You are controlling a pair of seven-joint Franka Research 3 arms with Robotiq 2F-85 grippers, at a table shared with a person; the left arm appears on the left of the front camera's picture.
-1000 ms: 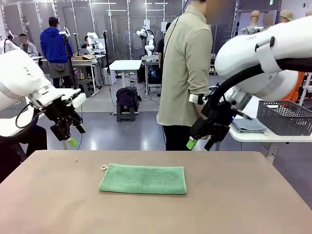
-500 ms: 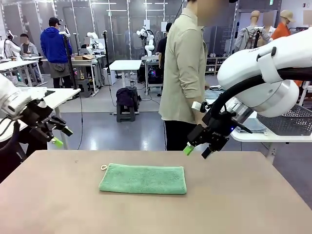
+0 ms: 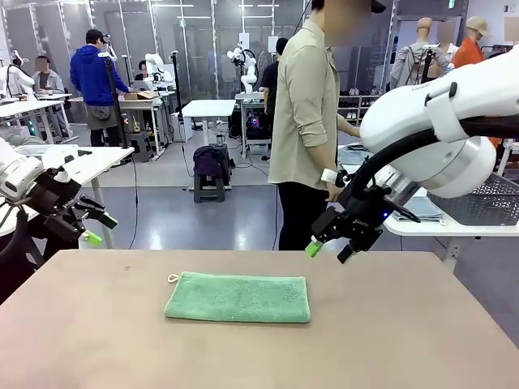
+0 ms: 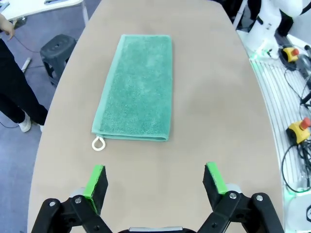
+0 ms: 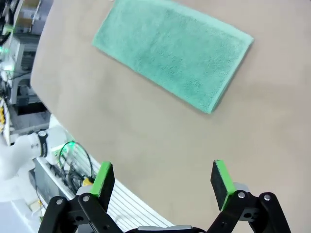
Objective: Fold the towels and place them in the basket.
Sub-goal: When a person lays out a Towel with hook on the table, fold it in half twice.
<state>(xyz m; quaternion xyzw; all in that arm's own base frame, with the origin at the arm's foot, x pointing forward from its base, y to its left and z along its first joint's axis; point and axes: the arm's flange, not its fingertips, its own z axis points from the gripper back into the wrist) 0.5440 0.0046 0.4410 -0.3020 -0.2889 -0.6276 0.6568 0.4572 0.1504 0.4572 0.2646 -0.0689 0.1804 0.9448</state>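
Table: tan, smooth matte top, edge rounded in the left wrist view; also fills the right wrist view.

Right arm: white glossy shell, bulky, comes in from 3 o'clock.

Person: stands at 12 o'clock past the far edge, beige woven shirt, dark trousers.

Left arm: white, black cabling, low at 9 o'clock.

Towel: sea green terry, nubby pile, folded into a long flat rectangle, lies on the table near its middle, nothing touching it. Small white cord loop at its 10 o'clock corner in the front view. Long axis runs 12 to 6 in the left wrist view, tilted 10 to 4 in the right wrist view.

Basket: dark lattice sides, on a white side table at 3 o'clock, partly behind the right arm.

Right gripper: black, green pads, at 2 o'clock from the towel, over the far edge. Fingers spread wide, holding nothing.

Left gripper: at 10 o'clock from the towel, off the table corner. Fingers spread wide, nothing between them.
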